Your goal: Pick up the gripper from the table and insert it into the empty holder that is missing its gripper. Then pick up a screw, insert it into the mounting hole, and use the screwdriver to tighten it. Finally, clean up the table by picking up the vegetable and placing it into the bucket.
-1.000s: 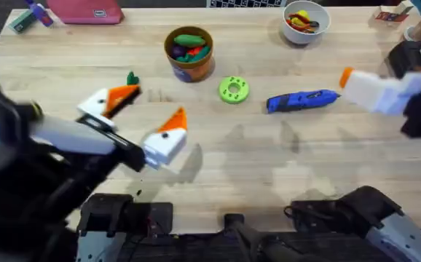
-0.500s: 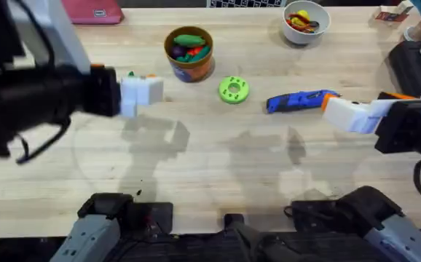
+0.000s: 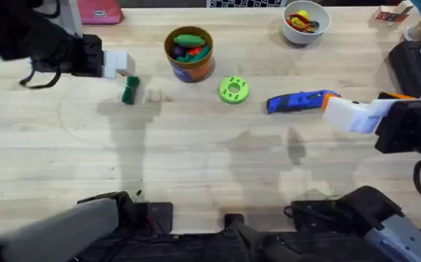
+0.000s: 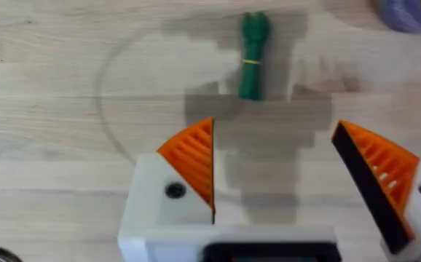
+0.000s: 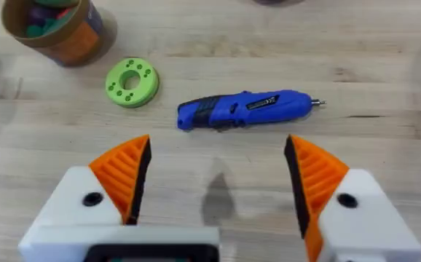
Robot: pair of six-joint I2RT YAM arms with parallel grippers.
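Note:
The vegetable [image 3: 129,91], a slim dark green bundle, lies on the wood to the left of the bucket [image 3: 189,52]. My left gripper [image 3: 118,65] hovers just behind it; the left wrist view shows it open [image 4: 283,171], with the vegetable [image 4: 253,54] ahead of the orange pads. The blue screwdriver [image 3: 301,100] lies right of centre. My right gripper [image 3: 350,110] is at its tip end, open [image 5: 218,182] with the screwdriver [image 5: 247,109] lying across in front of it. The loose gripper, the empty holder and the screw are out of view.
A round green disc [image 3: 233,89] with holes sits between the bucket and the screwdriver. A white bowl [image 3: 307,20] with red and yellow bits stands at the back right. A pink item [image 3: 97,10] lies at the back left edge.
My left arm has swung from the front left of the table to the back left, ending over the vegetable. My right gripper came nearer and leftward a second ago, then held still.

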